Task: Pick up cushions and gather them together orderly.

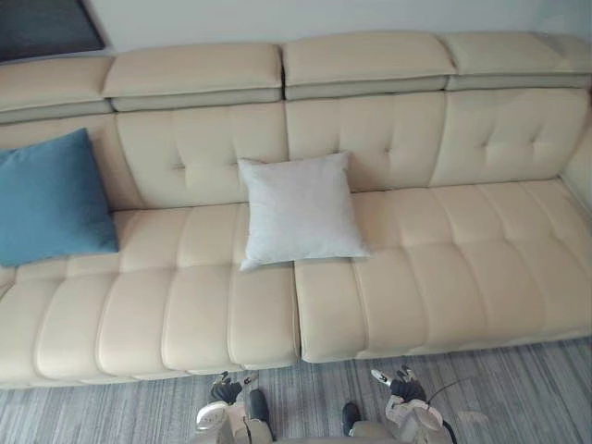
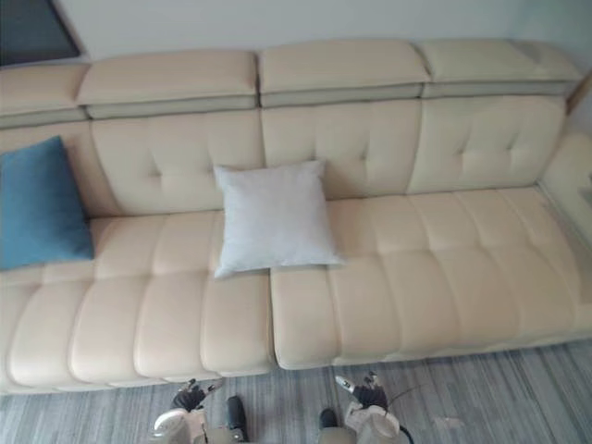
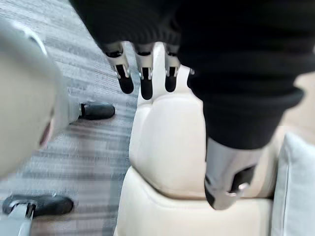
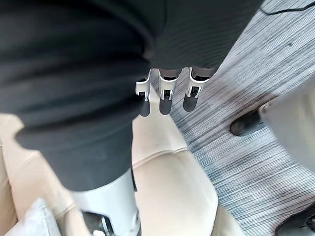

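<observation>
1. a long cream leather sofa [image 1: 462, 259] with tufted back panels and padded headrests spans the scene, standing on a grey striped carpet [image 1: 527, 388].
2. a white square fabric cushion [image 1: 298, 209] sits at the middle of the sofa. its top edge is against the backrest and its lower edge is on the seat. it seems to lean back rather than lie flat, though the angle makes this hard to judge.
3. the white cushion lies across the seam between two seat sections, with more of it on the robot's right section.
4. a blue square fabric cushion [image 1: 51, 199] is propped against the backrest at the sofa's left end, well apart from the white one, with bare seat between them.
5. the robot's left hand [image 1: 227, 390] hangs low in front of the sofa's front edge, over the carpet. its silver fingers [image 3: 146, 86] are straight and relaxed, the thumb [image 3: 229, 182] stands apart, and it holds nothing.
6. the robot's right hand [image 1: 402, 384] hangs the same way, just in front of the front edge and further right. its fingers [image 4: 166, 96] are straight, its thumb [image 4: 110, 209] is apart, and it is empty.
7. both hands are clear of both cushions.
8. a dark rectangular panel [image 1: 42, 23] is on the wall above the sofa's left end.
</observation>
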### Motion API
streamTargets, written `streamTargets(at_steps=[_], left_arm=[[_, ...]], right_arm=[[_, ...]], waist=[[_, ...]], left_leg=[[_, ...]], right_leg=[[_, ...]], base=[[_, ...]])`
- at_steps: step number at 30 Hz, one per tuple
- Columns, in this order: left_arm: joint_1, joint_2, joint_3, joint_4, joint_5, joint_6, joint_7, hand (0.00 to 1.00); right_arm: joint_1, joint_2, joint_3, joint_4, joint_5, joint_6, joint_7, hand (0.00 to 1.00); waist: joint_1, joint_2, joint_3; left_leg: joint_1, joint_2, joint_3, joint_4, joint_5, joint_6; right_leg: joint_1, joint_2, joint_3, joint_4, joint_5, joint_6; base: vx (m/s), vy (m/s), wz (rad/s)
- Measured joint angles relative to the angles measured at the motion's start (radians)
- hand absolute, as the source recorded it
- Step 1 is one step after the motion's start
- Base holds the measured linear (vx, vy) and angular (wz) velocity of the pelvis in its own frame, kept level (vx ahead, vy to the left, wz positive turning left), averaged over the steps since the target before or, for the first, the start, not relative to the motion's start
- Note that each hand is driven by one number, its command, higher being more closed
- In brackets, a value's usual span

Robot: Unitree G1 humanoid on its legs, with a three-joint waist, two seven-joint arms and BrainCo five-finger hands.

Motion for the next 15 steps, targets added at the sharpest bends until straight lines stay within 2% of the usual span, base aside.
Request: streamTargets(at_steps=[1,2,3,5,6,8,9,10,11,12,13,14,15], left_arm=[[0.009,-0.006,0.004,-0.003,0.007,0.001,0.000,0.00],[0.006,-0.012,0.023,-0.011,0.014,0.003,0.000,0.00],[0.008,-0.010,0.029,-0.027,0.014,0.003,0.000,0.00],[0.020,0.002,0.030,-0.046,0.014,0.003,0.001,0.00],[0.024,0.014,0.033,-0.054,0.014,0.004,0.002,0.00],[0.025,-0.011,0.040,-0.051,0.014,0.013,0.004,0.00],[0.031,-0.035,0.031,-0.054,0.014,0.015,0.004,0.00],[0.019,-0.034,0.026,-0.061,0.014,0.013,0.008,0.00],[0.010,-0.035,0.025,-0.059,0.014,0.015,0.011,0.00],[0.004,-0.037,0.017,-0.054,0.014,0.015,0.013,0.00],[0.003,-0.039,0.017,-0.043,0.014,0.014,0.013,0.00],[0.003,-0.038,0.011,-0.038,0.014,0.012,0.013,0.00],[-0.003,-0.037,0.004,-0.046,0.014,0.010,0.015,0.00]], right_arm=[[-0.006,0.001,0.000,-0.001,0.000,0.000,0.000,0.00],[-0.005,0.006,0.001,-0.002,0.000,0.000,0.000,0.00],[0.003,0.009,0.003,0.004,0.000,0.000,-0.001,0.00],[0.015,0.009,0.013,0.019,0.000,0.000,0.000,0.00],[0.006,0.010,0.025,0.036,0.000,0.000,0.000,0.00],[-0.010,-0.004,0.019,0.039,-0.001,0.000,-0.001,0.00],[-0.008,-0.030,0.017,0.038,-0.001,0.003,-0.010,0.00],[-0.009,-0.026,0.015,0.039,0.000,0.005,-0.013,0.00],[-0.014,-0.025,0.015,0.039,0.000,0.006,-0.014,0.00],[-0.032,-0.024,0.017,0.037,0.001,0.007,-0.018,0.00],[-0.038,-0.020,0.016,0.032,0.001,0.006,-0.023,0.00],[-0.037,-0.020,0.015,0.033,0.001,0.008,-0.026,0.00],[-0.019,-0.012,0.014,0.041,0.001,0.009,-0.030,0.00]], waist=[[0.002,0.010,-0.001],[-0.004,0.010,0.000],[-0.004,-0.005,-0.002],[0.003,-0.026,-0.016],[0.005,-0.055,-0.031],[0.021,-0.003,-0.026],[0.035,0.034,-0.028],[0.042,0.022,-0.017],[0.048,0.023,-0.017],[0.051,0.051,-0.012],[0.048,0.079,0.002],[0.043,0.081,0.011],[0.041,0.072,0.015]], left_leg=[[-0.013,0.017,0.002,0.008,0.004,0.008],[-0.027,0.026,-0.006,0.034,0.004,0.010],[-0.036,0.026,-0.024,0.063,0.005,0.013],[-0.069,0.023,-0.044,0.111,0.011,0.008],[-0.110,0.020,-0.059,0.161,0.016,0.002],[-0.156,0.035,-0.112,0.194,0.008,0.001],[-0.169,0.051,-0.123,0.191,0.035,0.000],[-0.200,0.046,-0.123,0.213,0.048,-0.012],[-0.221,0.051,-0.130,0.222,0.056,-0.017],[-0.256,0.086,-0.146,0.222,0.084,-0.037],[-0.258,0.114,-0.166,0.192,0.137,-0.046],[-0.250,0.123,-0.167,0.169,0.162,-0.051],[-0.245,0.129,-0.159,0.190,0.148,-0.049]], right_leg=[[-0.010,0.000,-0.007,0.035,-0.014,-0.009],[-0.069,-0.013,-0.056,0.284,-0.082,-0.020],[-0.081,-0.039,-0.071,0.474,-0.124,0.001],[-0.068,-0.074,-0.061,0.600,-0.128,0.016],[-0.052,-0.085,-0.034,0.595,-0.124,0.052],[-0.038,-0.034,-0.043,0.524,-0.150,0.069],[0.014,-0.013,-0.028,0.471,-0.212,0.064],[0.028,-0.014,-0.026,0.414,-0.285,0.026],[0.031,-0.006,-0.039,0.379,-0.308,0.012],[0.047,0.031,-0.066,0.307,-0.327,-0.013],[0.061,0.062,-0.102,0.264,-0.320,-0.064],[0.058,0.068,-0.119,0.261,-0.310,-0.081],[0.063,0.060,-0.164,0.248,-0.296,-0.116]], base=[[-0.11,-0.058,0.03],[-0.07,-0.100,0.30],[-0.06,-0.119,0.44],[-0.08,-0.196,0.38],[-0.18,-0.244,0.26],[-0.15,-0.144,0.16],[-0.16,-0.151,0.12],[-0.20,-0.195,0.09],[-0.35,-0.299,0.00],[-0.31,-0.219,0.01],[-0.34,-0.199,0.09],[-0.33,-0.102,0.31],[-0.47,-0.115,0.28]])
